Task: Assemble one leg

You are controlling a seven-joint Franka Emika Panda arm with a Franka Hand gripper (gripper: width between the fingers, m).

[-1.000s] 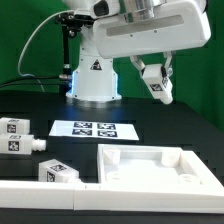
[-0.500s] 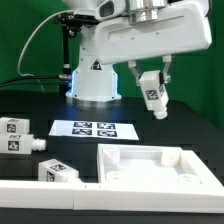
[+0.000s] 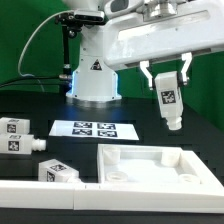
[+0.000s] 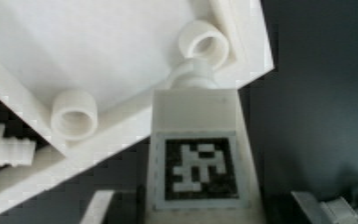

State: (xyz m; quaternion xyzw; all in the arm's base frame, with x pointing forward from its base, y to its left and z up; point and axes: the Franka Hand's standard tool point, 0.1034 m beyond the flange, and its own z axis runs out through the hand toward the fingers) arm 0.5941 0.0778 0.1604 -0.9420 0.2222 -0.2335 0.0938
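Pincer point(image 3: 166, 88) is closed on a small stubby white plastic leg point(image 3: 169, 110) point(image 4: 201, 150) with a black-and-white square tag, held upright between its fingers. Below the pincer lies a large flat white square panel point(image 3: 160, 166) point(image 4: 105, 70), and the leg's tip points at a round corner hole point(image 4: 202, 45). Three similar white pegs point(image 3: 13, 135) point(image 3: 58, 172) rest well away from the pincer, toward the exterior view's left.

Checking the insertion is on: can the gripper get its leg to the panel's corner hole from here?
Likely yes: the gripper, shut on the leg, hangs over the panel, and nothing shows between the leg's tip and the corner hole.
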